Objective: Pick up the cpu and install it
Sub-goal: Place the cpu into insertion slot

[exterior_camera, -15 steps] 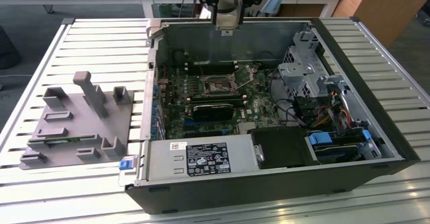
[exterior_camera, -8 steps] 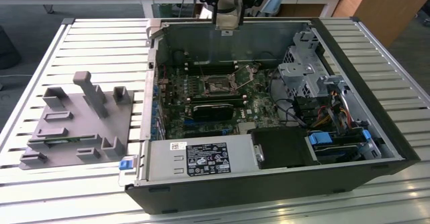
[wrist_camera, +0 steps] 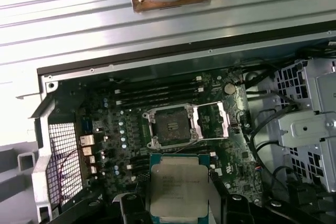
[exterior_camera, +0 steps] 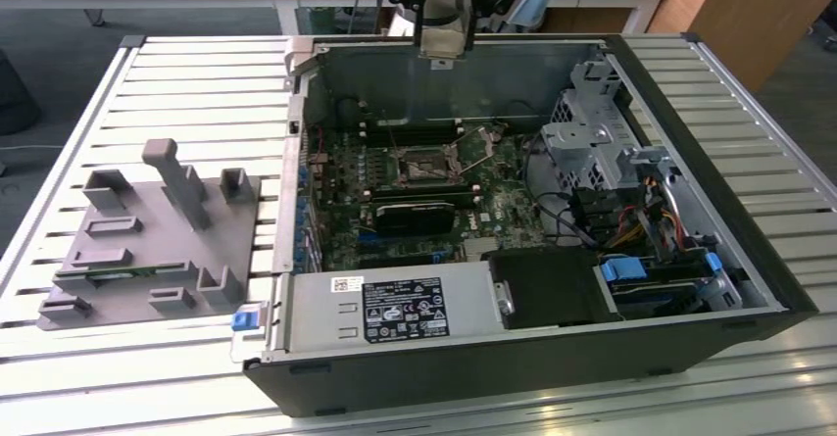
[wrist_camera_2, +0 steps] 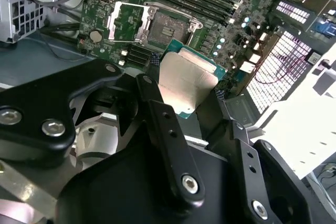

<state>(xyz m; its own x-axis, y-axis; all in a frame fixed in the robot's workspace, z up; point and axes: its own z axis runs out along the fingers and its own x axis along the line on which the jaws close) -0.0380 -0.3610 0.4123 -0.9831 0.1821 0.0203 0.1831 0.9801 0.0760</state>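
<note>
My gripper [exterior_camera: 441,52] hangs high over the back wall of the open computer case [exterior_camera: 732,289], shut on the cpu [exterior_camera: 442,36]. In both wrist views the cpu [wrist_camera_2: 186,80] [wrist_camera: 178,184] is a flat silver-grey square with a thin green rim, pinched at two opposite edges between the black fingers [wrist_camera_2: 157,114]. The gripper [wrist_camera_2: 184,98] [wrist_camera: 178,203] holds it well above the motherboard. The socket [exterior_camera: 425,169] [wrist_camera: 170,125] [wrist_camera_2: 167,27] lies bare on the board below, its metal load plate [wrist_camera: 212,120] [wrist_camera_2: 125,22] swung open to one side.
A black heatsink block [exterior_camera: 412,216] sits on the board near the socket. Memory slots [wrist_camera: 152,94] run beside it. A drive cage [exterior_camera: 595,142] and cables [exterior_camera: 628,225] fill the exterior view's right; a power supply [exterior_camera: 392,309] is in front. A grey fixture tray [exterior_camera: 144,250] lies on the slatted table.
</note>
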